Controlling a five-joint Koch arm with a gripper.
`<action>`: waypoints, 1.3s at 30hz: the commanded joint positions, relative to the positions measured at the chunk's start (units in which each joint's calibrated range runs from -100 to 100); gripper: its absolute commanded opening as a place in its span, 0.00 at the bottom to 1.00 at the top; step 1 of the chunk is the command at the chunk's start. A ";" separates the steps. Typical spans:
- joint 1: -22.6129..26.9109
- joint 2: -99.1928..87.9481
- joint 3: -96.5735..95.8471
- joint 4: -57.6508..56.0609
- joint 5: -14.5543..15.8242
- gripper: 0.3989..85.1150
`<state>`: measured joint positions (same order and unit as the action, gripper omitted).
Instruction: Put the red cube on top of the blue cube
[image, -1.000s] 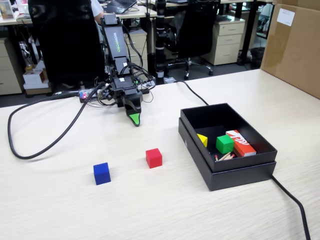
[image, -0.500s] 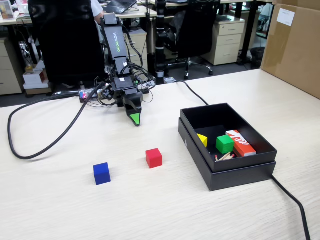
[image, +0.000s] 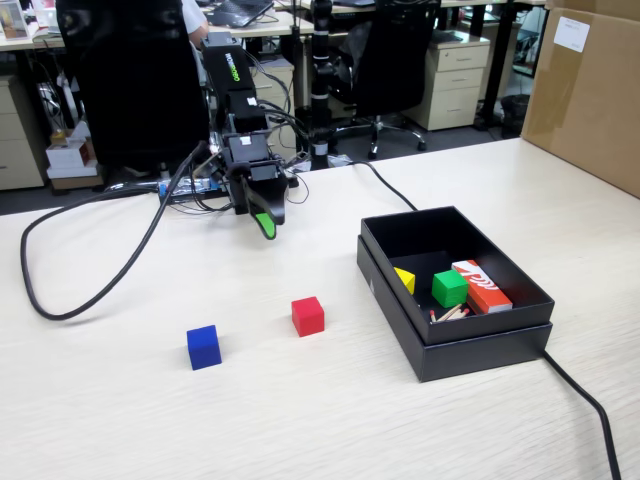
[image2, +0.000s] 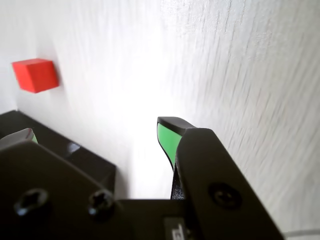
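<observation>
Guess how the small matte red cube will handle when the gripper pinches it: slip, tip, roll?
The small matte red cube probably won't roll: it rests flat-faced on the wooden table. Its matte faces look likely to grip rather than slip between the gripper jaws. It appears solid and stiff, and probably light, so a nudge may slide it.

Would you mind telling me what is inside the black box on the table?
Inside the black box are a green cube, a yellow piece, an orange-red box and thin sticks. The near wall may hide more.
</observation>
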<state>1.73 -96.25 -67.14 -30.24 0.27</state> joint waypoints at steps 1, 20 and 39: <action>0.39 1.87 10.57 -12.31 0.00 0.56; -0.39 51.21 65.14 -42.20 0.49 0.55; -0.93 94.24 96.15 -42.20 0.88 0.55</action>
<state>0.90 -3.69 23.78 -72.36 1.20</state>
